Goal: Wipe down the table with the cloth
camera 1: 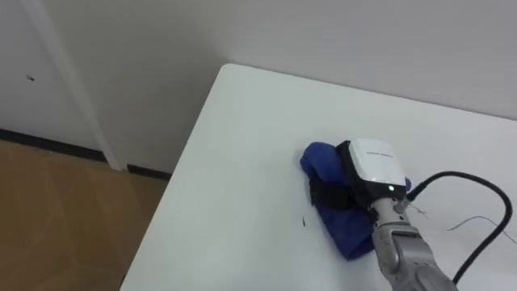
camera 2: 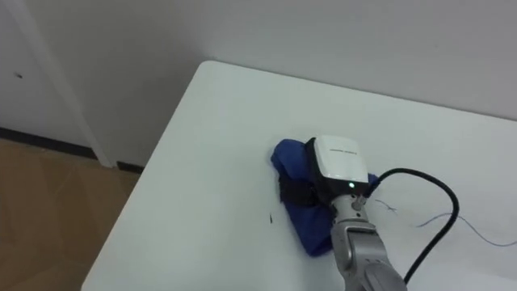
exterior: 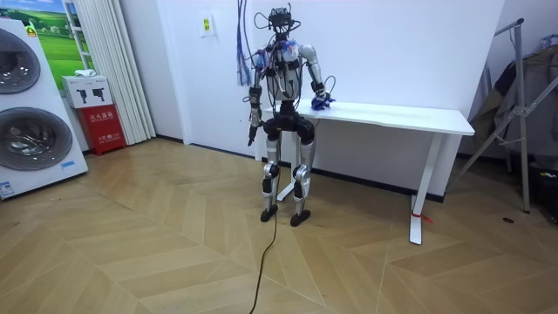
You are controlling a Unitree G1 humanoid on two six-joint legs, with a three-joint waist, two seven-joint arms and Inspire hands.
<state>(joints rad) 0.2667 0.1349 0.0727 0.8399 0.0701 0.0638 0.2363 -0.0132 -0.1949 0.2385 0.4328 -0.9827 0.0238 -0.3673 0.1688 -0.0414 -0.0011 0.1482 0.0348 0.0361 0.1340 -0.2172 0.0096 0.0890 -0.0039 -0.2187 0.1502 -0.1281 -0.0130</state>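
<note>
Table (camera 1: 242, 145): white, against the wall. Left hand (exterior: 250, 131) hangs at the robot's side off the table's end, fingers too small to read. Small dark speck (camera 1: 304, 221) sits just left of the blue cloth (camera 1: 321, 160), which lies bunched near the left edge. Right hand (camera 1: 376, 170) is over it, fingers hidden, so can't tell the grip.

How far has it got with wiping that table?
Done: hard to judge; the white table top shows no wipe marks. In hand: the right hand is over the crumpled blue cloth near the table's left end, grip can't be told. Left: a small dark speck beside the cloth, probably the remaining top too. The left hand hangs idle.
</note>
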